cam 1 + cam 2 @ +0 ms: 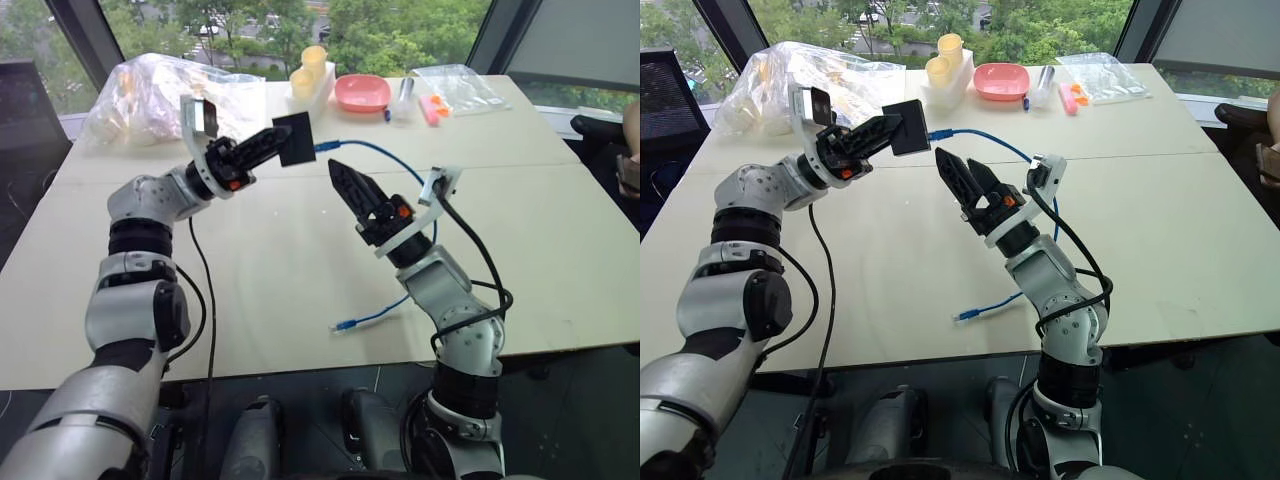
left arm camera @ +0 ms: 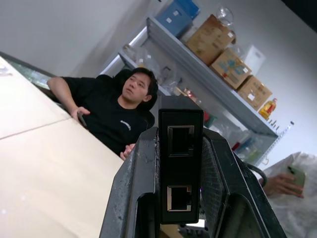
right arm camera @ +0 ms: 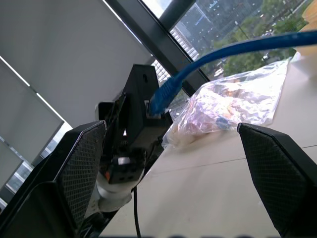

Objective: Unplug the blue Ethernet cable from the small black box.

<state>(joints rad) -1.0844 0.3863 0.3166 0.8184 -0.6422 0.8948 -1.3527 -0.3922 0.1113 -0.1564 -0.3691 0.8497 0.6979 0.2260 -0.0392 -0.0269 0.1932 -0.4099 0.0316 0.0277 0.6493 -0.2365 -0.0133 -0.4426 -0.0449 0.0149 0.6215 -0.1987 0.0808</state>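
While our left gripper pinches the small black box, our spread right gripper sits just below the blue Ethernet cable, still plugged in.

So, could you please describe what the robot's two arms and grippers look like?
Both arms are built of silver-grey segments with black joint bands. The left gripper and right gripper each have two black tapered fingers with cross-hatched inner pads, orange accents at the base and a pale grey bracket on the wrist. A black cable hangs from the left arm, and thicker black cables loop around the right forearm.
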